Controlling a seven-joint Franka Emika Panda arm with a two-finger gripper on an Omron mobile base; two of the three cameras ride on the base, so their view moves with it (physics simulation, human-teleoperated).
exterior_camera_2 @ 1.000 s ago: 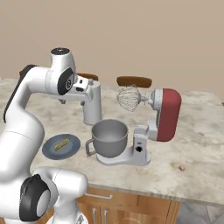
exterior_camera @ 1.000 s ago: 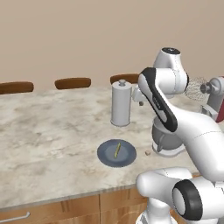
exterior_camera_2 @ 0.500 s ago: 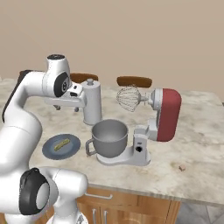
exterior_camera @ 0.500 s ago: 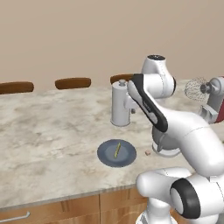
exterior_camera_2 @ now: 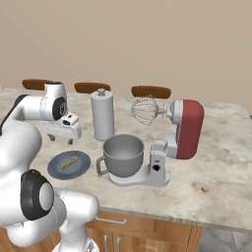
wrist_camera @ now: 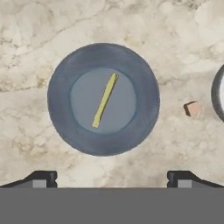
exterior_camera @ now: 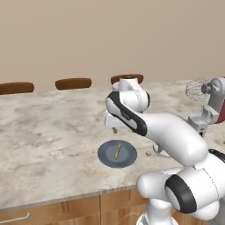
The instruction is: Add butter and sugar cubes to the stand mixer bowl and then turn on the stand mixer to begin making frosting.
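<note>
nothing done yet: butter (wrist_camera: pixel 105 100) lies on its plate (wrist_camera: pixel 61 78), sugar cubes (wrist_camera: pixel 192 108) on the surface, bowl (exterior_camera_2: pixel 123 153) empty; my jaws (wrist_camera: pixel 112 177) hang released above.

You have one thin yellow butter stick (wrist_camera: pixel 105 99) on one round blue-grey plate (wrist_camera: pixel 61 83), and two small tan sugar cubes (wrist_camera: pixel 191 108). You also have one grey metal mixer bowl (exterior_camera_2: pixel 123 153), one red-headed stand mixer (exterior_camera_2: pixel 184 128), one tall grey canister (exterior_camera_2: pixel 102 114) and three brown chair backs (exterior_camera_2: pixel 150 91).

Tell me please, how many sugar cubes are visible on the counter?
2. One sugar cube lies on the counter between the plate and the stand mixer bowl. Another small cube lies right of the stand mixer. Others may be hidden.
</note>
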